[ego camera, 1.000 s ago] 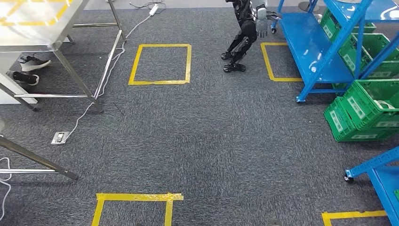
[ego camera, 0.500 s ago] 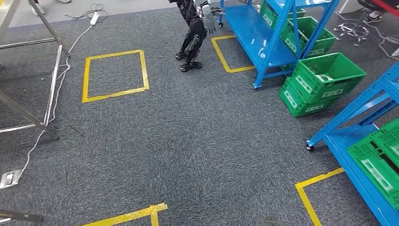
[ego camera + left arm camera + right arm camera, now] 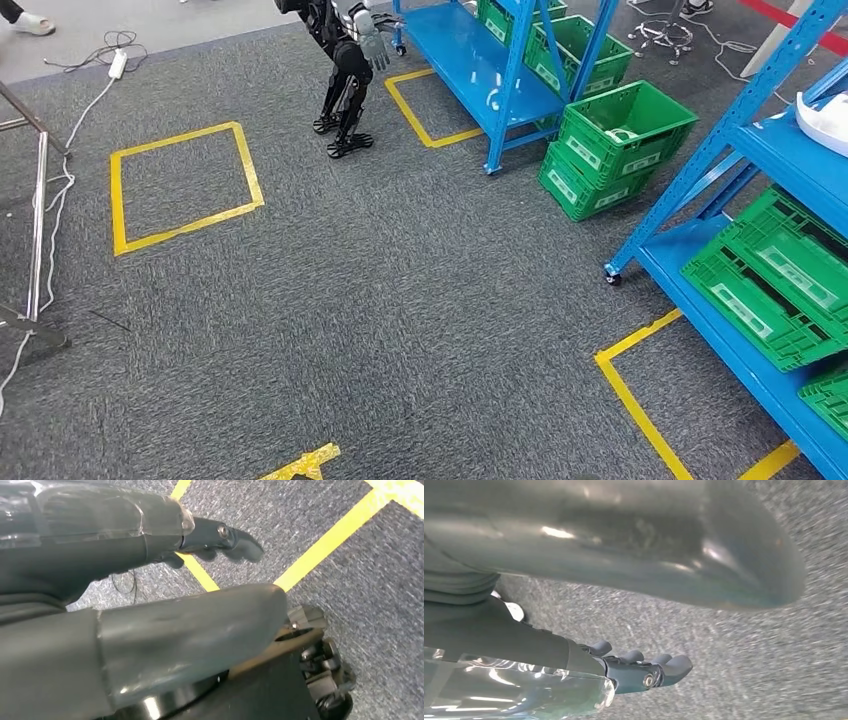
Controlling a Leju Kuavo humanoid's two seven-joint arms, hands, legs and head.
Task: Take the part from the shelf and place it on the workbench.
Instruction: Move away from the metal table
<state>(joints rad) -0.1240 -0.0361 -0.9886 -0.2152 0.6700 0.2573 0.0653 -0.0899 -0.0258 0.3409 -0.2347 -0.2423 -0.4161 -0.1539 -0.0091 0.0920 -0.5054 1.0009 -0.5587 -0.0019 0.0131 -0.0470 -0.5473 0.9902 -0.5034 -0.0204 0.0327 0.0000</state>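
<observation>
A white part (image 3: 826,122) lies on an upper level of the near blue shelf (image 3: 745,150), at the right edge of the head view. My left hand (image 3: 100,565) hangs over the grey carpet, thumb (image 3: 200,625) and fingers (image 3: 227,537) apart, holding nothing. My right hand (image 3: 524,640) also hangs above the carpet, its fingers (image 3: 659,667) spread away from the thumb (image 3: 649,545), with nothing in it.
Green crates (image 3: 775,275) sit on the near shelf's bottom level. A second blue shelf (image 3: 470,55) stands further back, with green crates (image 3: 610,140) beside it. A black humanoid robot (image 3: 345,75) stands by that shelf. Yellow tape squares (image 3: 180,185) mark the carpet. Metal table legs (image 3: 40,230) are at the left.
The camera has turned to the right: the whole scene has slid left, the metal table has mostly left the picture, and the near blue shelf with the white part has come in.
</observation>
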